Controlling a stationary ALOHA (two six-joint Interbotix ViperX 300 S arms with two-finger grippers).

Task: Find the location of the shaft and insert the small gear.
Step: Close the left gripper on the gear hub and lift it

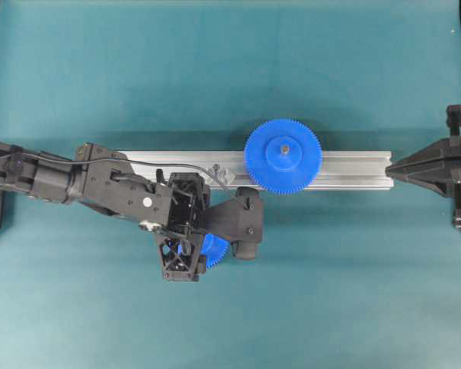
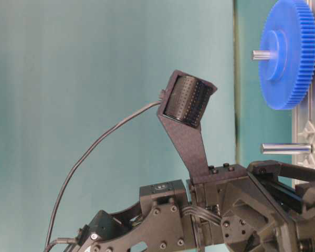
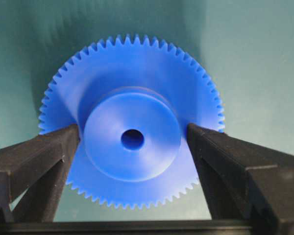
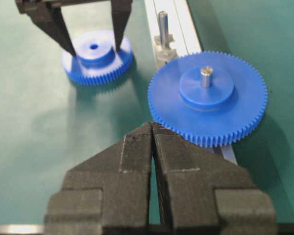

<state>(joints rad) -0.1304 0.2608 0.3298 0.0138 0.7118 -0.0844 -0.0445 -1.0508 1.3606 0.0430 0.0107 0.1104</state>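
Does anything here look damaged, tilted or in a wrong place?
Nothing stands out. The small gear lies flat on the mat, hub up, between the open left hand fingers. The shaft stands upright on the rail beside the large gear, which sits level on its own pin.

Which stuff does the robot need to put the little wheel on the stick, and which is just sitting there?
Needed:
small gear
shaft
left end effector, open around the gear's hub

Just there:
big gear, already on its pin
rail
right end effector, shut
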